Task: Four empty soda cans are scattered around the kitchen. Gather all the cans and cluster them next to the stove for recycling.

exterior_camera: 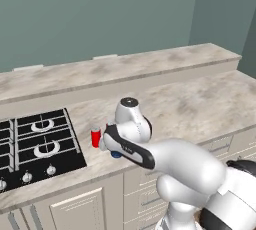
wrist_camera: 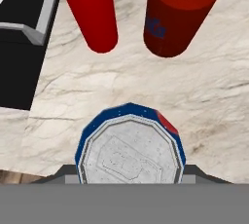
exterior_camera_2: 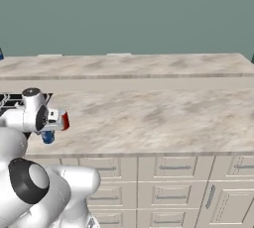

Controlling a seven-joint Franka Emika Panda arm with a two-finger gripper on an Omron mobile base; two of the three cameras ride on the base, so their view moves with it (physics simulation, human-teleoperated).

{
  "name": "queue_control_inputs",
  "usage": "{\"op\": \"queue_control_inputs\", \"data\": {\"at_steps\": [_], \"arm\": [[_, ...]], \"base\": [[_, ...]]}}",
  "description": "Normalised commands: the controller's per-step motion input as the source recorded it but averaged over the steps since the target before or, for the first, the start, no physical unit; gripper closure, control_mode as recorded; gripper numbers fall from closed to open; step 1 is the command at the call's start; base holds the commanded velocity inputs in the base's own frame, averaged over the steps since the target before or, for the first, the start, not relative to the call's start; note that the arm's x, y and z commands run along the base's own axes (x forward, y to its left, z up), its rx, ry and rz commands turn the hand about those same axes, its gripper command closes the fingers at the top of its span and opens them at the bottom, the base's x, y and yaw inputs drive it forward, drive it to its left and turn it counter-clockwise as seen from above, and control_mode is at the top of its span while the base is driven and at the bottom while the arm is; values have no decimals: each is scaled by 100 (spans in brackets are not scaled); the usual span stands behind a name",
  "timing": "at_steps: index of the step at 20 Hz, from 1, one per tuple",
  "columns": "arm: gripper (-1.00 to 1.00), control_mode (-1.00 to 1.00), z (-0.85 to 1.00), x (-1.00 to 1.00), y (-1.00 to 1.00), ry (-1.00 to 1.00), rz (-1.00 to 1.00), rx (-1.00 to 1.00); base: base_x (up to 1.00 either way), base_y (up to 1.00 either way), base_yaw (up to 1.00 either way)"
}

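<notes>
My gripper (wrist_camera: pixel 130 173) is shut on a blue soda can (wrist_camera: pixel 130 152) with a silvery top, seen from straight above. Just beyond it, two red soda cans (wrist_camera: pixel 91 13) (wrist_camera: pixel 181 16) stand upright on the marble counter, right of the black stove (wrist_camera: pixel 17 67). From the left base view, the hand (exterior_camera: pixel 111 149) points down near the counter's front edge with the blue can (exterior_camera: pixel 116 154) under it. A red can (exterior_camera: pixel 95 137) stands just beside the stove (exterior_camera: pixel 40 146). From the right base view, the blue can (exterior_camera_2: pixel 47 137) hangs below the hand and a red can (exterior_camera_2: pixel 65 121) peeks out beside it.
The marble counter (exterior_camera: pixel 190 106) stretches wide to the right, with a raised ledge (exterior_camera: pixel 150 64) along the back wall. Drawers and cabinet fronts (exterior_camera_2: pixel 173 177) run below the counter's front edge. The stove's knobs (exterior_camera: pixel 27 176) line its front.
</notes>
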Motion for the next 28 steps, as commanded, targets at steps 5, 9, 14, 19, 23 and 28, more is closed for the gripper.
{"op": "queue_control_inputs", "data": {"at_steps": [5, 9, 14, 19, 23, 28], "arm": [[100, -100, -12, 21, 2, 0, 0, 0], [100, -100, -12, 19, 7, 0, 0, 0], [100, -100, -14, 10, 12, 0, 0, 0], [100, -100, -13, 4, 8, 0, 0, 0], [100, -100, -13, -2, 4, 0, 0, 0], [100, -100, -8, -2, 1, -4, 0, 0]], "base": [[0, 0, 0], [0, 0, 0], [0, 0, 0], [0, 0, 0], [0, 0, 0], [0, 0, 0]]}}
